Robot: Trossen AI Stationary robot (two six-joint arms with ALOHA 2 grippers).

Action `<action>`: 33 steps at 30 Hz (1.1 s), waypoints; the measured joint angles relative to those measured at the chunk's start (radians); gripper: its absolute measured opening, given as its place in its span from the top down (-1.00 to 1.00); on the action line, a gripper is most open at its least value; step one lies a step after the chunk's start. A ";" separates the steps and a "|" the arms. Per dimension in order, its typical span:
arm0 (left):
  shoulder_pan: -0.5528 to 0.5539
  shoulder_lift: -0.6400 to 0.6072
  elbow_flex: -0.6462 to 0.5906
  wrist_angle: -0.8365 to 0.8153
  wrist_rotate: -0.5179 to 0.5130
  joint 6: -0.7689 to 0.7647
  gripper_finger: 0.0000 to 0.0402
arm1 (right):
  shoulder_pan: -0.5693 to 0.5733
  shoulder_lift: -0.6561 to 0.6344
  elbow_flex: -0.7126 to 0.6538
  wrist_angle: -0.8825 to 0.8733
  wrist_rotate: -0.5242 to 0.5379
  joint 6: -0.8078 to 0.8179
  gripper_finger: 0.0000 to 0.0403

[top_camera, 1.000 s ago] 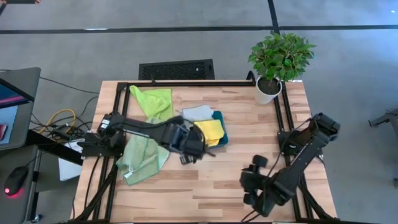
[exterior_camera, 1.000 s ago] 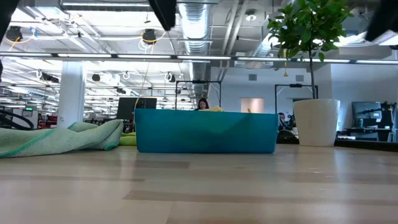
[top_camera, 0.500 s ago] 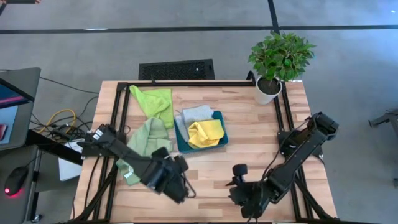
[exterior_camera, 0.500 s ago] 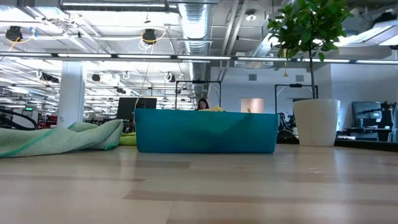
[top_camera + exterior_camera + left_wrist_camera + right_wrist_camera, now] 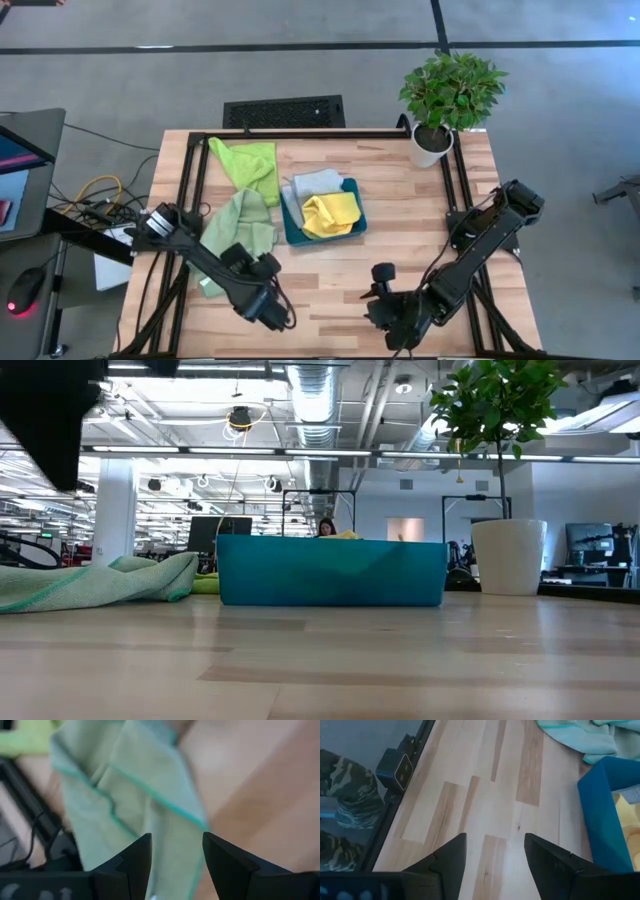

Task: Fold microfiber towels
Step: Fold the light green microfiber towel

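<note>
Grey towel [image 5: 315, 183] partly hidden under yellow towel [image 5: 330, 214] | left end effector [image 5: 176, 851] wide, blurred | right end effector [image 5: 495, 851] wide, seemingly empty

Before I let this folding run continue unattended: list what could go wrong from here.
1. The pale sage towel lies crumpled by the table's left rail; the open left pincer might catch several layers, or drag it onto the frame.
2. The yellow towel and grey towel are bunched in the teal tray; lifting one may snag the other or shift the tray.
</note>
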 joint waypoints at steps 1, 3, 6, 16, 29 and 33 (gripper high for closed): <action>0.008 0.000 -0.034 0.001 0.000 -0.023 0.16 | 0.000 0.000 0.000 0.000 0.000 0.000 -0.11; 0.023 0.000 -0.103 -0.002 0.006 -0.073 0.16 | 0.000 0.000 0.000 0.008 0.000 0.000 -0.11; 0.051 0.000 -0.197 0.007 0.082 -0.134 0.16 | -0.002 0.000 0.000 0.034 0.000 0.000 -0.11; 0.094 0.000 -0.392 0.281 0.161 -0.066 0.16 | -0.047 0.000 0.000 0.048 0.000 0.000 -0.11; 0.068 -0.002 -0.326 0.442 0.148 0.059 0.16 | -0.066 0.000 -0.004 0.047 0.000 0.001 -0.11; 0.050 -0.004 -0.305 0.569 0.121 0.137 0.16 | -0.066 0.000 -0.004 0.047 0.000 0.001 -0.11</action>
